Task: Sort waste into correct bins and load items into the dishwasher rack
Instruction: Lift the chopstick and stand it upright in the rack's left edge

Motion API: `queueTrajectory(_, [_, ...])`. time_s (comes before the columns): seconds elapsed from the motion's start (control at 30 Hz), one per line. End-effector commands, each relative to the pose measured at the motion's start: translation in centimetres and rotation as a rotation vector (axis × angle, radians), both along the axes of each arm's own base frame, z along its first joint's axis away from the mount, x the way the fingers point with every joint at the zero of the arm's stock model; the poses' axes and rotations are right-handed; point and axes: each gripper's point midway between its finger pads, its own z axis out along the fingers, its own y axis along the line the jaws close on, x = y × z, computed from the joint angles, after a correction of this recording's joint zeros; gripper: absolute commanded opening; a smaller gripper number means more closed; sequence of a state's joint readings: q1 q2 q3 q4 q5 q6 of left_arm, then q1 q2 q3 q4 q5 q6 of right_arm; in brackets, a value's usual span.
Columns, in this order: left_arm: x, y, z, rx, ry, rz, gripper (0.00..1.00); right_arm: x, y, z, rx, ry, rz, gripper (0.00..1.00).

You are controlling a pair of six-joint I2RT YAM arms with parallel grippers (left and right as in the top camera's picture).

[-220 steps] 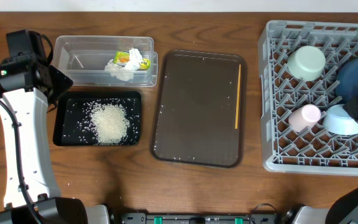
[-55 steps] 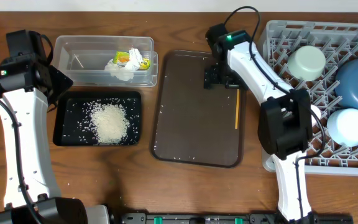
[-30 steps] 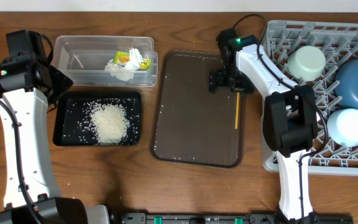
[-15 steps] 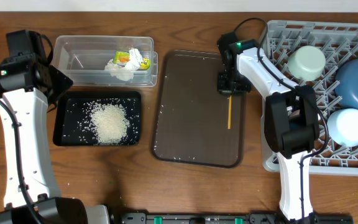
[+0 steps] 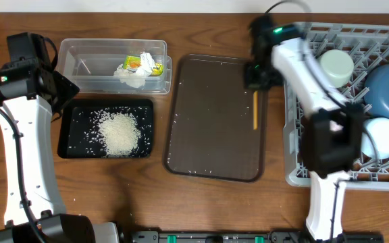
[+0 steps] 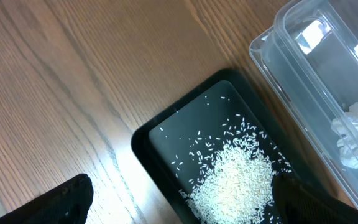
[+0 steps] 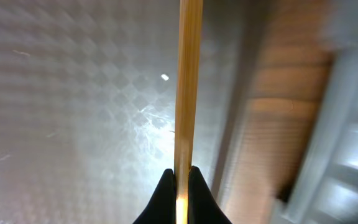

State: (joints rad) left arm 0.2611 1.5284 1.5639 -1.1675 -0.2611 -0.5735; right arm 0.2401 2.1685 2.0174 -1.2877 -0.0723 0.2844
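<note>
Orange stick (image 5: pixel 254 110) is over the brown tray's (image 5: pixel 208 115) right side, pinched near its middle by our right tool (image 7: pixel 179 186). We fear such a tiny grip could let it swing, slip out, or hit the rack (image 5: pixel 383 28) wall. Our left tool (image 6: pixel 191 199) is spread wide, holding nothing.

I can read no word, number or brand in any of my views. The small yellow-green wrapper (image 5: pixel 142 63) in the clear tub (image 5: pixel 86 50), near the far left corner of the tabletop (image 5: pixel 201 202), shows patches of colour, but any print is too small to read.
</note>
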Motion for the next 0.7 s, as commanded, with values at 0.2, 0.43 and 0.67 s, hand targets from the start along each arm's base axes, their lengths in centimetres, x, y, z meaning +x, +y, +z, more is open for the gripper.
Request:
queueTrajectory(0.2, [-0.1,0.2,0.1,0.002,-0.001,0.013,0.94,0.9,-9.6,10.7,0.082,-0.268,0.011,0.01])
queueTrajectory(0.43, [-0.1,0.2,0.1,0.002,-0.001,0.013,0.94,0.6,-11.5,9.5,0.136,-0.252,0.082,0.02])
queueTrajectory(0.67, [-0.1,0.2,0.1,0.002,-0.001,0.013,0.94,1.0,-10.7,6.5,0.150,-0.199,0.100,0.08])
